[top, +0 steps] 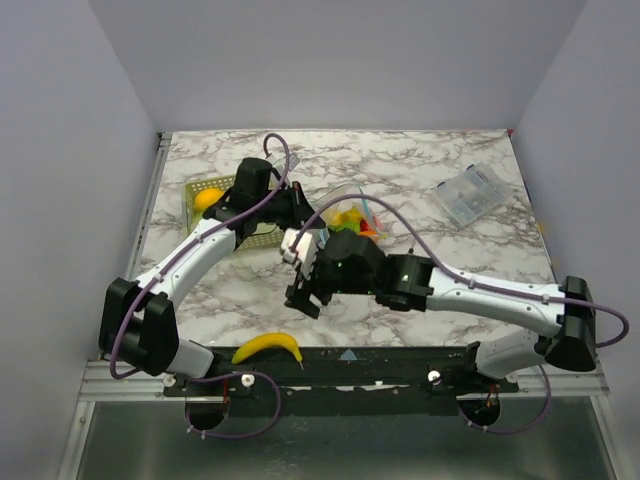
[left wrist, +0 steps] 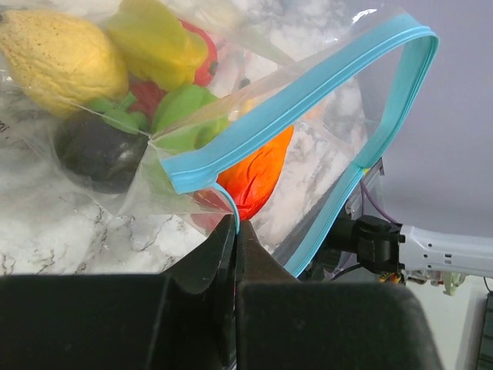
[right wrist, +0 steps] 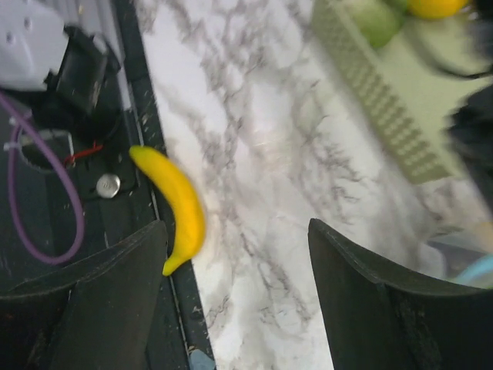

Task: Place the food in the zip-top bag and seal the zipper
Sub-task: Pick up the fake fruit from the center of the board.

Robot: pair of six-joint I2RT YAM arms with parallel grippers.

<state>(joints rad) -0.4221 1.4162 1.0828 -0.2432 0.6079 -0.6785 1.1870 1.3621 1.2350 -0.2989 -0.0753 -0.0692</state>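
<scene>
- Remotely, I see my left jaws closed tight on the zipper [left wrist: 293,108] of the zip-top bag [left wrist: 323,162], sitting mid-worktop [top: 420,150] near a green basket [top: 195,186].
- Food [left wrist: 65,54] lies inside the bag.
- Right jaws stand wide open, gripping nothing, over the worktop's front.

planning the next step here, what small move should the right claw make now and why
Probably lower the open right claw toward the curved yellow toy banana at the marble table's near edge. It lies outside the clear plastic zip-top bag. The left claw is shut on the bag's light-blue zipper strip, and the mouth gapes open.
</scene>
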